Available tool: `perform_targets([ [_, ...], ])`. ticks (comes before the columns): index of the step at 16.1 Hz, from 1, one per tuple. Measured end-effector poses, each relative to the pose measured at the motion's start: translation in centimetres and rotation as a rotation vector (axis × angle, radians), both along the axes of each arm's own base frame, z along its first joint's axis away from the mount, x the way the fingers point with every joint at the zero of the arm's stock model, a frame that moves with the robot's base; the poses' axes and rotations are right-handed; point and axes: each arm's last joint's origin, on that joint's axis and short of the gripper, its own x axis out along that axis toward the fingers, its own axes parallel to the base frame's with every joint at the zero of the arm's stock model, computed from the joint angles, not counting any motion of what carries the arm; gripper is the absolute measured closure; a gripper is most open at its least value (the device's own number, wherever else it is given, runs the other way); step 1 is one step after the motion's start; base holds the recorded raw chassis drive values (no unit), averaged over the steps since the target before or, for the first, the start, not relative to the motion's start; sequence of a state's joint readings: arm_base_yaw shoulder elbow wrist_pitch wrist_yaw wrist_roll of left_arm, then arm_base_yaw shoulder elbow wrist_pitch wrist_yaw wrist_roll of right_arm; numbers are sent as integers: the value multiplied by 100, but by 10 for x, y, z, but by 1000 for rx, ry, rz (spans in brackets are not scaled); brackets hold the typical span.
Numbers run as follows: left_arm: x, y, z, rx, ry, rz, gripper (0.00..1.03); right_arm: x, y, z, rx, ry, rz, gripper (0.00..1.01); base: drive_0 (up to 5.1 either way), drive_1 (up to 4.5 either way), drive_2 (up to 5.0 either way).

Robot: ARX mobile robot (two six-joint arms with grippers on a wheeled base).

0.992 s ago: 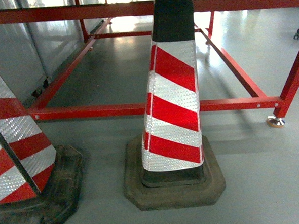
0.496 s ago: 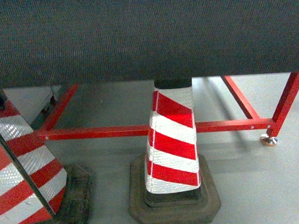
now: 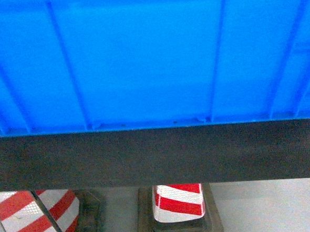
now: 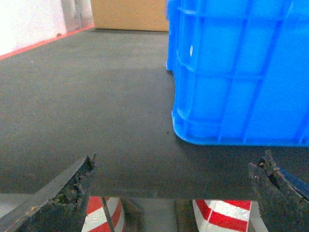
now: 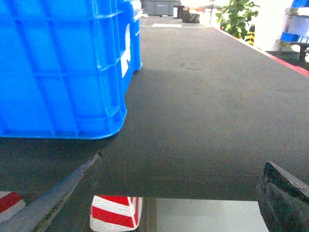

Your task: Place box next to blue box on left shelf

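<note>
The box (image 3: 151,58) is a bright-blue ribbed crate standing on a dark matted tabletop (image 3: 157,152), and it fills the upper head view. In the left wrist view the box (image 4: 241,72) sits ahead and to the right of my left gripper (image 4: 176,164), which is open and empty at the table's near edge. From the right wrist the box (image 5: 58,67) lies ahead and to the left of my right gripper (image 5: 183,162), also open and empty. Neither gripper touches the box. The left shelf and the blue box on it are out of view.
Two red-and-white traffic cones (image 3: 178,201) (image 3: 35,218) stand on the grey floor below the table's near edge. A cardboard box (image 4: 128,14) sits at the tabletop's far end. A potted plant (image 5: 236,17) stands beyond the table at the right.
The head view has risen from the cones and red frame, past the table's edge, up to the blue box on the tabletop.
</note>
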State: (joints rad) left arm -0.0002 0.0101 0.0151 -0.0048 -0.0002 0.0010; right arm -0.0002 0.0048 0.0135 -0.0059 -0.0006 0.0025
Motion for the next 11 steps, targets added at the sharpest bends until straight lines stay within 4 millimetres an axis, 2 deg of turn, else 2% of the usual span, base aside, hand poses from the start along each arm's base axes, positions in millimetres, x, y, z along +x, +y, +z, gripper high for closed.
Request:
perform_targets([
  [11, 0, 0, 1, -1, -6, 0, 5, 0, 0, 1, 0, -10, 0, 3, 0, 0, 0],
])
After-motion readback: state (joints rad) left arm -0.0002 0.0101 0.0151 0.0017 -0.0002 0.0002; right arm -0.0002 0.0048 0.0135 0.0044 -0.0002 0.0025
